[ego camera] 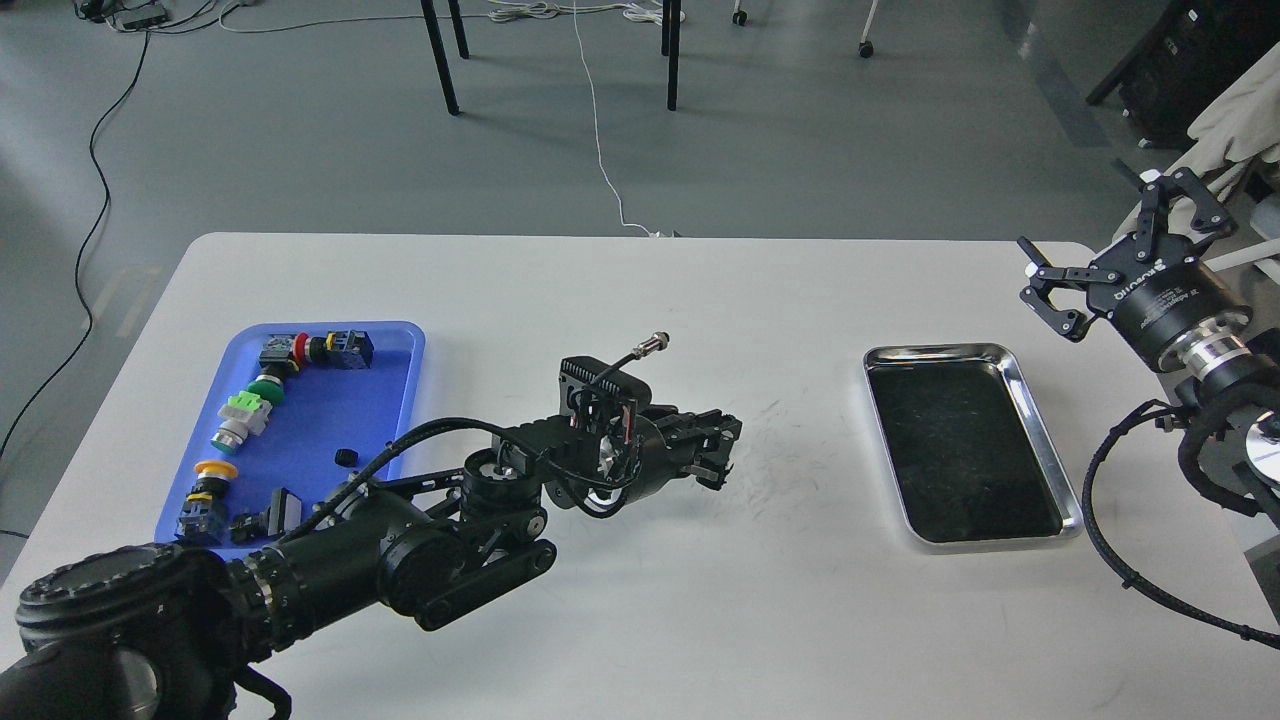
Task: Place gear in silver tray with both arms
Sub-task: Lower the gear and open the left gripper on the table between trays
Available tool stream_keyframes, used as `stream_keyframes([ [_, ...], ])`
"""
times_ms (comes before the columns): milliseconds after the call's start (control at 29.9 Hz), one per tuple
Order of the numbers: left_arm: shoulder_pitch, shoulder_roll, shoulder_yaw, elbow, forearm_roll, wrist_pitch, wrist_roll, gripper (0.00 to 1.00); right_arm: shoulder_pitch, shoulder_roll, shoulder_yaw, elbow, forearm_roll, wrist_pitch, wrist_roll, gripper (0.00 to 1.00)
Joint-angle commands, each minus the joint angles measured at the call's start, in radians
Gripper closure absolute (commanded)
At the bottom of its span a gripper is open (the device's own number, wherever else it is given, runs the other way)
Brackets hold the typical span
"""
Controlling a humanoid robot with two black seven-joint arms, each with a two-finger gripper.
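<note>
The left arm (330, 540) reaches from the lower left toward the frame's centre, its gripper (715, 450) low and dark, fingers too close to tell apart. At the right edge, the right arm's (1200, 400) gripper (1090, 235) is raised, fingers spread wide.

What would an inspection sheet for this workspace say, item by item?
Surface: white table, faint scuff marks near the middle.
Job's things: silver tray right of centre, nothing seen inside; no gear can be made out.
Clutter: blue tray at left holding coloured push-button parts and a small black piece.
Grippers: left tool low over the table centre, too dark to tell whether open; right tool raised off the table's right edge, fingers spread, holding nothing.
Cables: black cables loop along both arms; white and black leads lie on the floor.
Surroundings: grey floor, black furniture legs, castors at the back.
</note>
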Motion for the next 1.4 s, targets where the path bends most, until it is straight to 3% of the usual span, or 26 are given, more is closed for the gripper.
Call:
stream_keyframes([
  [0,0.005,0.0,-0.002,-0.001,0.001,0.011,0.001,0.89,0.0,0.0,0.0,0.0,0.0,0.001,-0.001,0.01],
  [401,0.064,0.0,-0.003,-0.041,-0.004,0.011,-0.004,0.88,0.0,0.004,0.002,0.002,0.0,0.001,0.001,0.01],
  [568,0.065,0.0,-0.003,-0.042,-0.01,0.02,-0.016,0.81,0.0,0.01,0.002,0.002,0.0,0.001,0.001,0.01],
  [869,0.079,0.0,-0.005,-0.058,-0.035,0.031,-0.056,0.5,0.0,0.015,-0.002,0.005,0.0,0.006,-0.001,0.01],
  [936,0.079,0.0,-0.005,-0.073,-0.106,0.045,-0.054,0.21,0.001,0.015,-0.002,0.003,0.0,0.007,-0.001,0.01],
  [1003,0.076,0.0,-0.003,-0.087,-0.183,0.074,-0.053,0.03,0.006,0.015,-0.002,0.003,0.0,0.006,-0.001,0.01],
  [1170,0.061,0.0,-0.046,-0.108,-0.295,0.1,-0.05,0.02,0.024,0.001,-0.054,0.002,0.0,0.012,0.009,0.01],
  [1371,0.03,0.0,-0.27,-0.121,-0.389,0.095,-0.04,0.02,0.109,-0.028,-0.115,0.003,-0.003,0.015,0.009,0.01],
])
